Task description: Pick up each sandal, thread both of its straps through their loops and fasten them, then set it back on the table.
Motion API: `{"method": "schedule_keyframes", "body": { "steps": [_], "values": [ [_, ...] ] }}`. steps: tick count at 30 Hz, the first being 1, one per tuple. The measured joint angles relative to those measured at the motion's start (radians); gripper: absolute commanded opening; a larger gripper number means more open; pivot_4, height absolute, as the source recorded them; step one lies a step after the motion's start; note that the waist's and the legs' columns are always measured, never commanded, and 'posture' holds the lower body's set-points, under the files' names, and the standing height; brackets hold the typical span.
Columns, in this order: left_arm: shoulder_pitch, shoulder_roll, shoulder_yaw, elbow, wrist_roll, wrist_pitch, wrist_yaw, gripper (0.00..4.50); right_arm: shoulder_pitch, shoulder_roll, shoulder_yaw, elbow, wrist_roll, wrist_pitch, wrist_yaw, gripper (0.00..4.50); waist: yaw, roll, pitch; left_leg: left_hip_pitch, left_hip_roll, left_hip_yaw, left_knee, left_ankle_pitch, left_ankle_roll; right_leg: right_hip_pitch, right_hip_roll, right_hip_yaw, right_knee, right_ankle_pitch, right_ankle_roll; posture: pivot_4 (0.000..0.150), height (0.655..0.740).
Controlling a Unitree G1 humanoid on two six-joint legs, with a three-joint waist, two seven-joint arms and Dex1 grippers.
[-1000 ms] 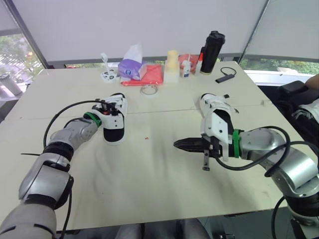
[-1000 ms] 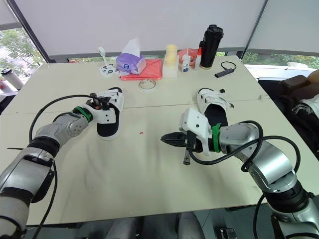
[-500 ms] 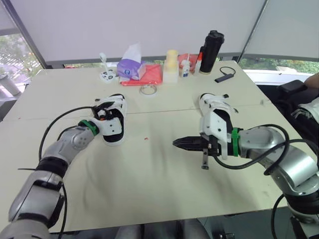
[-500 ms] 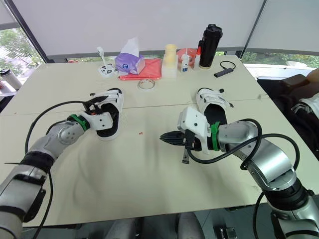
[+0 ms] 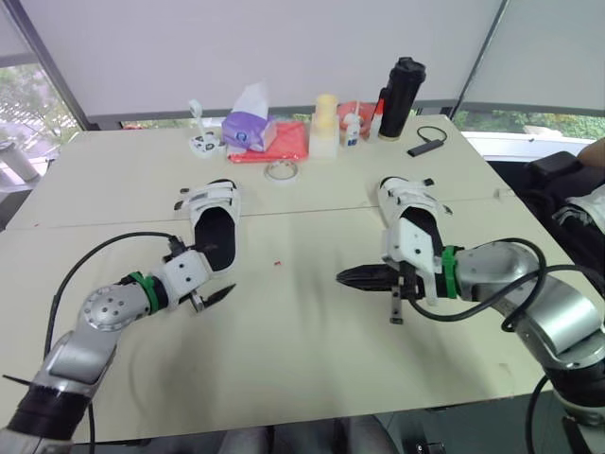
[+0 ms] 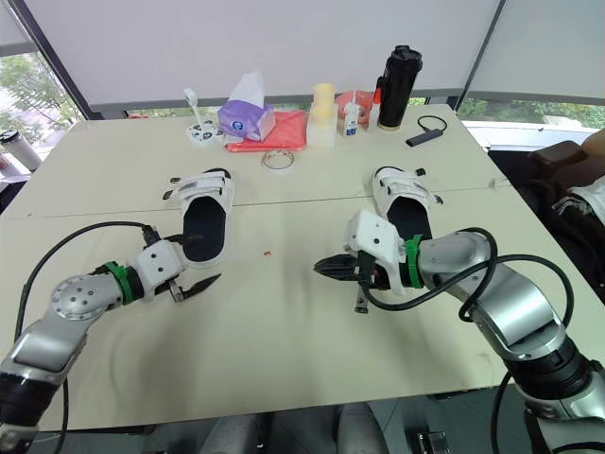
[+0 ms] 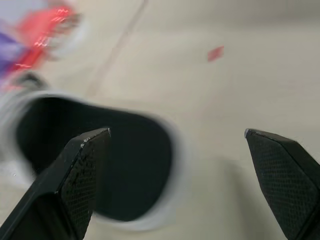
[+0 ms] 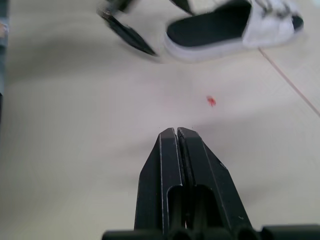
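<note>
Currently both sandals lie on the table, and neither gripper holds one

Both sandals are white with black footbeds and rest sole-down on the table [image 5: 312, 369]. Taking the roll of tape [image 5: 281, 170] as the marker, the left sandal [image 5: 214, 219] lies left of the tape and nearer the robot. The right sandal [image 6: 405, 200] lies right of the tape, also nearer the robot, about level with the other one. White straps cross the toe end of each. Whether they are fastened is too small to tell.

The left gripper [image 5: 220, 269] sits to the near left of the tape, just at the left sandal's heel. Its fingers [image 7: 82, 172] are spread wide with nothing between them. The upper one may touch the heel rim, though the left wrist view is too blurred to be sure. The right gripper [image 5: 348, 277] hovers to the near right of the tape, beside the right sandal's heel. Its fingers are pressed together on nothing and point toward the left gripper.

A red speck [image 5: 277, 263] lies on the table between the two grippers, straight toward the robot from the tape. Behind the tape stand a tissue pack [image 5: 250, 130], a red cloth [image 5: 295, 144] and a black bottle [image 5: 401, 95].
</note>
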Motion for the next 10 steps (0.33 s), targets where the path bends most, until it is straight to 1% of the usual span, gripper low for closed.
{"method": "schedule_keyframes", "body": {
  "steps": [4, 8, 10],
  "values": [
    [0.012, 0.048, 0.134, -0.174, -0.270, 0.241, -0.040, 4.49, 0.013, -0.054, -0.068, 0.058, -0.018, -0.028, 0.013, 0.00, 0.001, 0.003, 0.001, 0.000, -0.001, 0.000, 0.001, 0.000, 0.000, 0.001, 0.000, 0.000, 0.000, 0.000, 0.000, 0.150, 0.7400],
    [0.016, 0.068, 0.197, -0.235, -0.463, 0.401, -0.041, 4.49, 0.027, -0.089, -0.089, 0.087, -0.033, -0.058, 0.031, 0.00, 0.000, 0.003, 0.002, 0.000, -0.001, 0.000, 0.001, 0.000, 0.000, 0.000, 0.001, 0.000, 0.000, 0.000, 0.000, 0.150, 0.7400],
    [0.016, 0.073, 0.228, -0.248, -0.514, 0.445, -0.036, 4.49, 0.037, -0.098, -0.091, 0.094, -0.047, -0.065, 0.038, 0.00, -0.001, 0.003, 0.002, 0.000, -0.001, 0.000, 0.001, 0.000, 0.000, 0.000, 0.001, 0.000, 0.000, 0.000, 0.000, 0.150, 0.7400]
  ]
}}
